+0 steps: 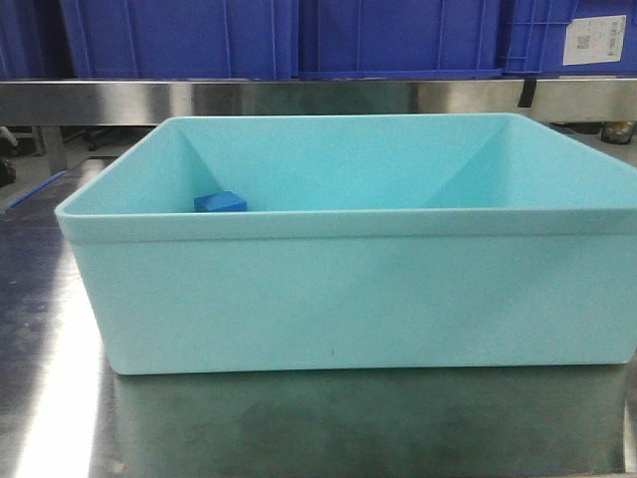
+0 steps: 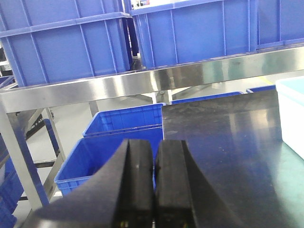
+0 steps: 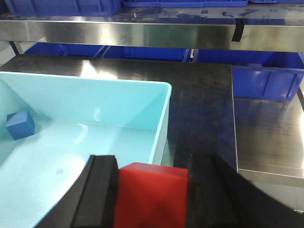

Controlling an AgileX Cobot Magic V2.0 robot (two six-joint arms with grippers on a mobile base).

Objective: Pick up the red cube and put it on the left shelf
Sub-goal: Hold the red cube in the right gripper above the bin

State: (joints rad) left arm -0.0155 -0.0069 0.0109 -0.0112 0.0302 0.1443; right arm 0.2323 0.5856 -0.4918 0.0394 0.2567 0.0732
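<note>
Front camera sits close to the bin (image 1: 348, 299); right wrist shares it.

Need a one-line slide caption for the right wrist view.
Right gripper clamps the red cube at the edge of the light-blue bin; a blue cube lies inside.

We see the tub (image 1: 348, 299) taking up most of the table (image 1: 299, 428). Its tall walls block any low sideways pass, so the only way in is from above. Inside, the floor is open except for a blue block (image 1: 220, 202) near the far left corner. Behind the tub, the shelf (image 1: 299, 98) puts a steel rail straight across, and the crates (image 1: 179, 35) stand packed side by side on it. The slot under the rail is low. Right of the tub, dark tabletop lies open up to the rail. Left of it, past the table's edge, the lower crates (image 2: 118, 123) stand open-topped. The red cube (image 3: 152, 183) fills the right gripper (image 3: 152, 190).
</note>
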